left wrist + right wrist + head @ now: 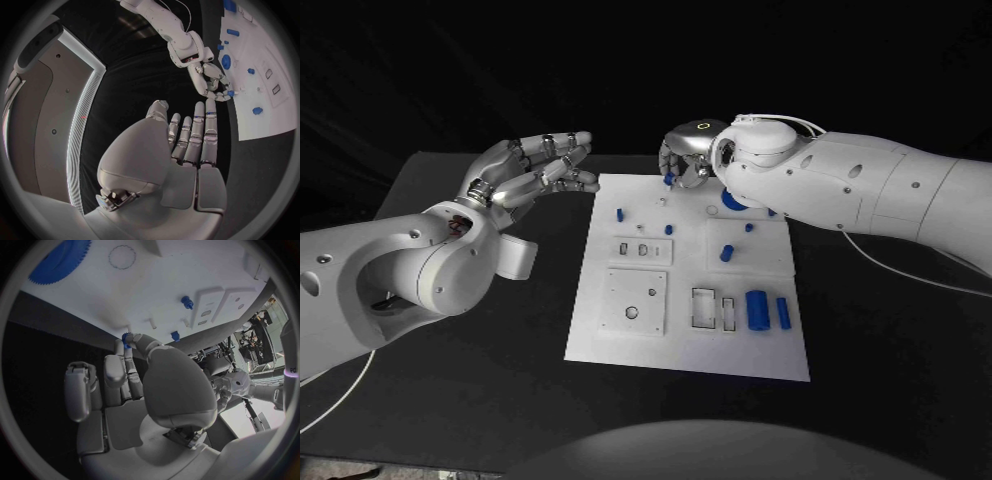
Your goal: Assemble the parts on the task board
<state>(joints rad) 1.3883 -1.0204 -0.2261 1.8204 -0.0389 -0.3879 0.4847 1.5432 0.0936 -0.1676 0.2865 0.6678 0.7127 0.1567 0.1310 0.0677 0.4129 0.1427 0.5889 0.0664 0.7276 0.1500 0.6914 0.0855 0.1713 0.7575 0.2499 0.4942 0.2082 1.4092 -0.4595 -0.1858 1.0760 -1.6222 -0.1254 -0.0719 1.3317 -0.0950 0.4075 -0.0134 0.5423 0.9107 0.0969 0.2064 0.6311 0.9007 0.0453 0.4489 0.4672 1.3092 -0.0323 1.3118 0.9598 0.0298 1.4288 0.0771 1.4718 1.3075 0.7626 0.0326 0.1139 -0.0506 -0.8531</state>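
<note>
- The task board (687, 345), a white plate, lies in the middle of the black table (473, 380).
- The left hand (531, 168) hovers off the board's far left corner, fingers apart, holding nothing.
- The right hand (687, 152) hangs over the board's far edge, pinching a small blue part (127, 337) at its fingertips.
- A large blue gear (59, 262) lies on the board near that hand.

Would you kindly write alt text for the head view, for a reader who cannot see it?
The right hand pinches a small blue part over the far edge of the white task board. The left hand hovers empty beside the board, fingers apart. Other blue parts, including a large cylinder, lie on the board.
</note>
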